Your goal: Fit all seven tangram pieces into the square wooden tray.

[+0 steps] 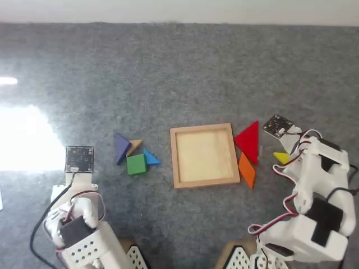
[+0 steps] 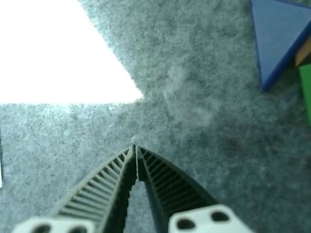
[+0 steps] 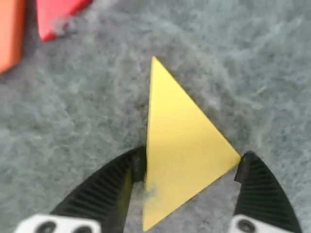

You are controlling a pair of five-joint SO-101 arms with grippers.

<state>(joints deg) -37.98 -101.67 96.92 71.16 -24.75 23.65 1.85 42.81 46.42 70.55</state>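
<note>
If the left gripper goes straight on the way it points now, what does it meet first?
Probably only the grey mat: the shut left gripper points at bare mat, and the blue triangle lies off to one side.

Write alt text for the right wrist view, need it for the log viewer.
A yellow triangle on grey felt sits between the open jaws of the right pincer, with one black finger against an edge and the other at a corner. Beyond it, parts of an orange piece and a red piece lie on the felt.
</note>
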